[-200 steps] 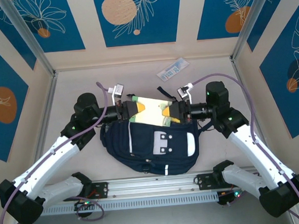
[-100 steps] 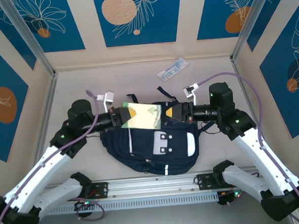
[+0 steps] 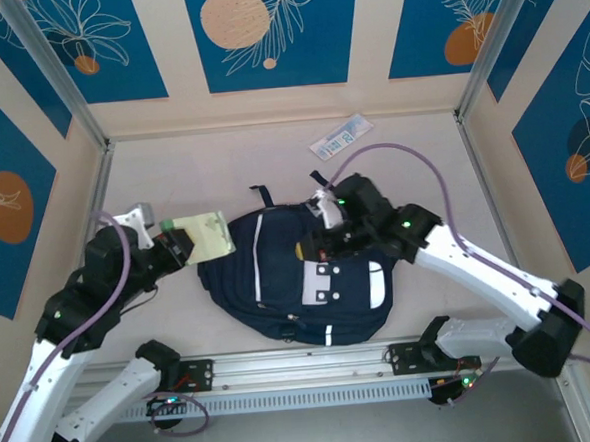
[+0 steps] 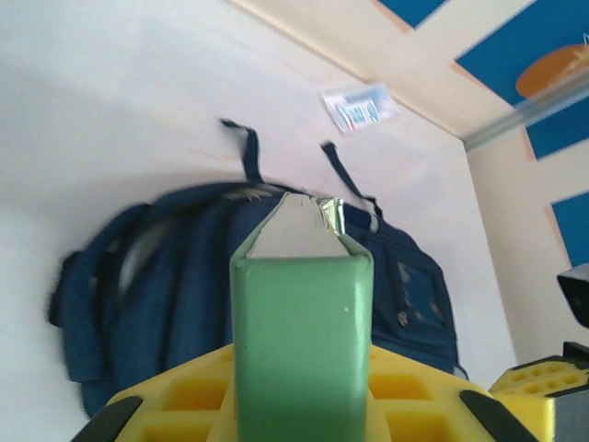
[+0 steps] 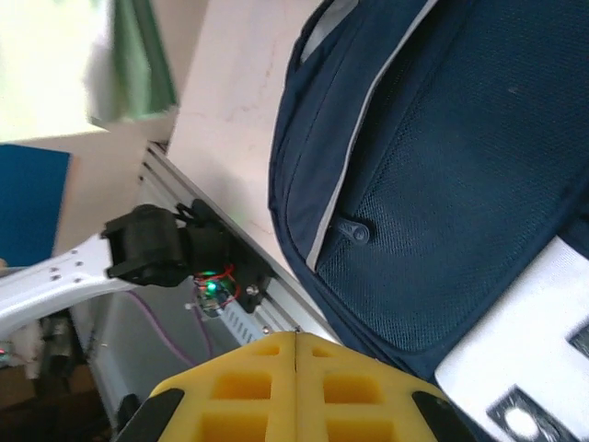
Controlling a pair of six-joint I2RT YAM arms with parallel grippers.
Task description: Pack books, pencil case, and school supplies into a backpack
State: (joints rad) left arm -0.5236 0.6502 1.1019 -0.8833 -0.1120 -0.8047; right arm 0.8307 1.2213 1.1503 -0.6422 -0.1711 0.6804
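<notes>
My left hand (image 3: 181,245) pinches a book (image 3: 209,233), its cover unreadable edge-on, now beside the backpack (image 3: 279,282) toward the left edge of the counter (image 3: 157,174), no longer above it. My right hand (image 3: 312,248) has let go, closed empty over the backpack.

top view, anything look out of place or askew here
The white-and-blue packet lies skewed by the far wall, well apart from the backpack. The left gripper holds a green-spined book at a tilt, left of the backpack rather than in it. Nothing looks spilled or damaged.
</notes>
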